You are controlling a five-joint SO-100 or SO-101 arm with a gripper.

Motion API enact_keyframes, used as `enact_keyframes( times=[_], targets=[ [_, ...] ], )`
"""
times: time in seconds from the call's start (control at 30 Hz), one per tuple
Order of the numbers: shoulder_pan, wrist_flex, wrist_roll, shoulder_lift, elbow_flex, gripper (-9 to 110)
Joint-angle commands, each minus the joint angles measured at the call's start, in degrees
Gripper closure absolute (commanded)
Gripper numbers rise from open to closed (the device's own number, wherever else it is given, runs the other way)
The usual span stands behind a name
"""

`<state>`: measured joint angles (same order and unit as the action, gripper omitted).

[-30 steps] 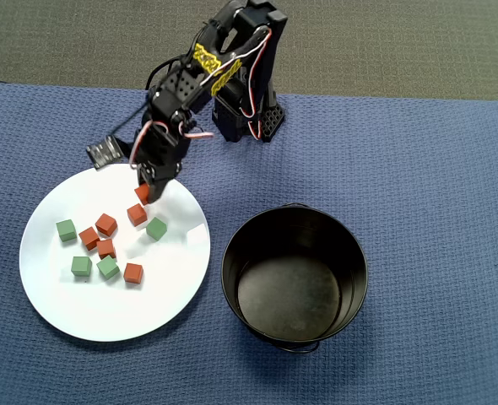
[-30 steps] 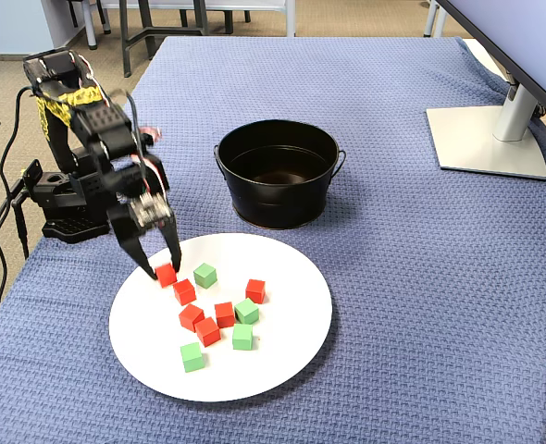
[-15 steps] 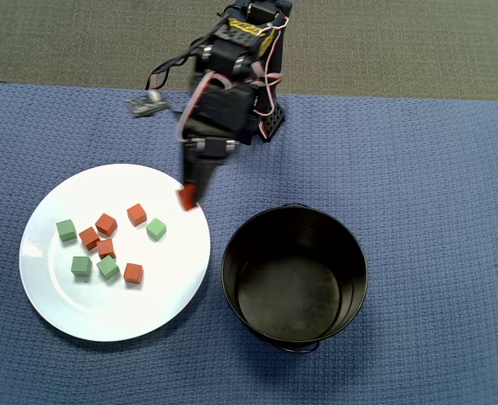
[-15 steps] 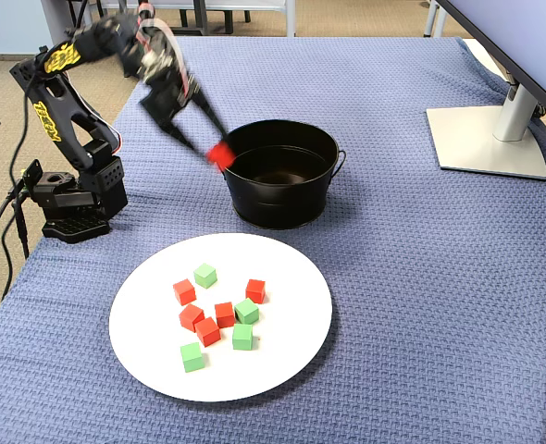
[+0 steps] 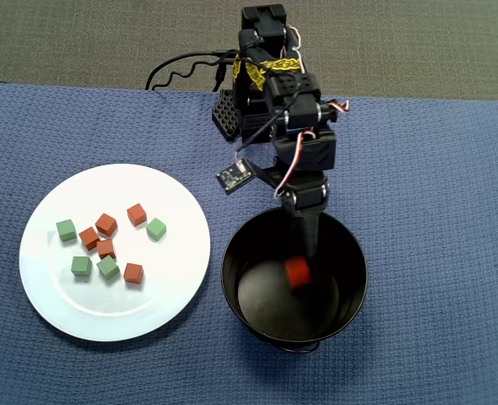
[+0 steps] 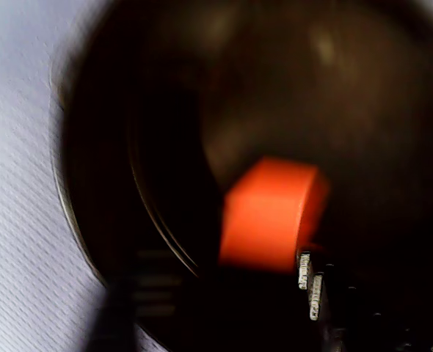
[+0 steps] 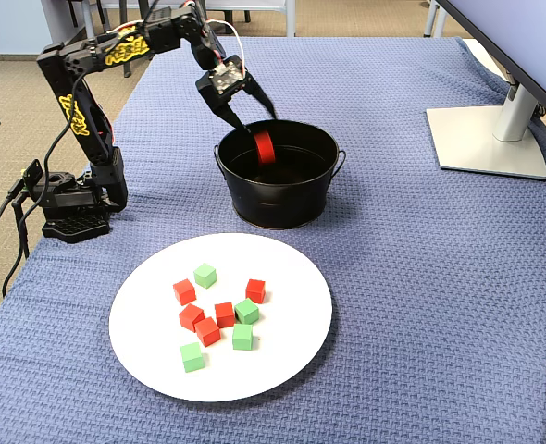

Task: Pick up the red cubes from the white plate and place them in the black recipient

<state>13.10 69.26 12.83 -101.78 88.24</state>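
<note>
- Red cube now over the black recipient, inside the rim; half a second ago it hung beside the pot's rim, toward the white plate.
- Gripper opening, release under way.
- Five red cubes remain on the plate, clustered left of centre in overhead view.
- Arm reaches from 12 o'clock toward 6, claw angled down.

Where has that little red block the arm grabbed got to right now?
The red cube is dropping into the black pot, below the gripper, right of the white plate in the overhead view.
</note>
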Motion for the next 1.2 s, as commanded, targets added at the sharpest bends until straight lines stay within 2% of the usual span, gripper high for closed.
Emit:
enact_keyframes(
  times=[0.0, 0.17, 0.3, 0.43, 0.57, 0.77, 0.97, 1.17],
  targets=[
    [-5.45, 4.66, 6.94, -2.20, -5.80, 68],
    [-23.29, 8.26, 22.15, -7.03, -6.42, 71],
    [-39.11, 1.76, 31.55, -8.44, -0.79, 72],
    [-49.66, -6.94, 39.90, -6.24, 8.09, 72],
    [-55.72, -15.38, 48.08, -2.81, 15.56, 73],
    [-62.58, -16.08, 62.31, 5.01, 13.54, 73],
    [-66.53, -21.80, 76.82, 12.04, 11.95, 74],
    [-66.97, -21.27, 78.66, 18.19, 6.24, 74]
  ],
)
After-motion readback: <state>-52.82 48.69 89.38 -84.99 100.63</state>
